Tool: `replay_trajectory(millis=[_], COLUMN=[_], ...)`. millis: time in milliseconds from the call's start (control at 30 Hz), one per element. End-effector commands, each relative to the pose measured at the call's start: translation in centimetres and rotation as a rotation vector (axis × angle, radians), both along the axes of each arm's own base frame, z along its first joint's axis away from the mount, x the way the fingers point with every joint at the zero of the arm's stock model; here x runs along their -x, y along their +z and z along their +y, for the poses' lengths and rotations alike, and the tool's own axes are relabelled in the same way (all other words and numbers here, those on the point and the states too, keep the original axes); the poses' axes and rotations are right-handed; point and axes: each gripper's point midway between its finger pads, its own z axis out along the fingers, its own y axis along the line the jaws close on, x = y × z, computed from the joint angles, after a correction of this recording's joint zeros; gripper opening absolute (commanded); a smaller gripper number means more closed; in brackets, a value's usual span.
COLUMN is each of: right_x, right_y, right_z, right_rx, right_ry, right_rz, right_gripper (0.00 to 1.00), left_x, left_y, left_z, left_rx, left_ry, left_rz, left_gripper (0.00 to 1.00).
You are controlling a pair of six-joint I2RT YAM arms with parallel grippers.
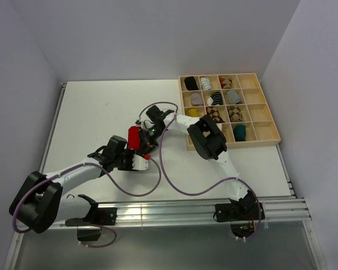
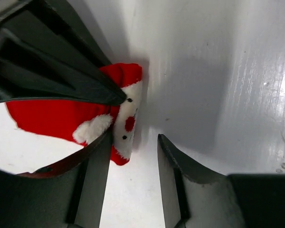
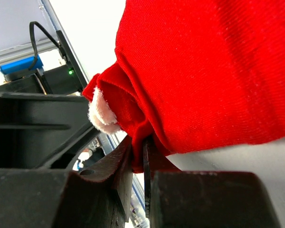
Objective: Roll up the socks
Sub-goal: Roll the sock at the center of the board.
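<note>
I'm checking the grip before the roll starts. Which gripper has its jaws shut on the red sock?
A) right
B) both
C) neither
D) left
A: the right gripper pinches a fold of the red sock, while the left gripper has its jaws apart.

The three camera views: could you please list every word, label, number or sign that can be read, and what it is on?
None can be read in any view.
The red sock shows only a white patch with dots, no letters.
The wooden tray bears no labels.

White table (image 1: 101, 112) between plain pale-grey walls (image 1: 158, 34) under even light
</note>
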Motion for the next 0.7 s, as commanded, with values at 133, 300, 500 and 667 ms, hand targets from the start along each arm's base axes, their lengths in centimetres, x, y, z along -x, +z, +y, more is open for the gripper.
replay_trajectory(millis=[133,300,500,667], right_x=[-0.7,-0.7,-0.8,-1.0], right_y=[-0.1,-0.2,0.1,0.3], right_z=[-0.4,-0.4,-0.2,-0.1], right_rx=[0.005,0.005,-0.003,-0.005], right_ry=[-0.011,-0.011,-0.009,-0.013], right_rz=[0.008,0.014,0.01,0.016], right_gripper=[0.07,0.07,0.07,0.07], left_x=[-1.6,-2.1,-1.9,-2.0], left_y=[0.1,-0.2,-1.6,-2.8], left_z=[-0.9,-0.9,-0.5,-0.4], left_rx=[0.007,0.001,-0.045,-0.088], left_ry=[-0.003,0.006,-0.005,0.013], left_rz=[-0.035,-0.047,-0.011,0.063], left_gripper=[0.48,0.49,0.48,0.27])
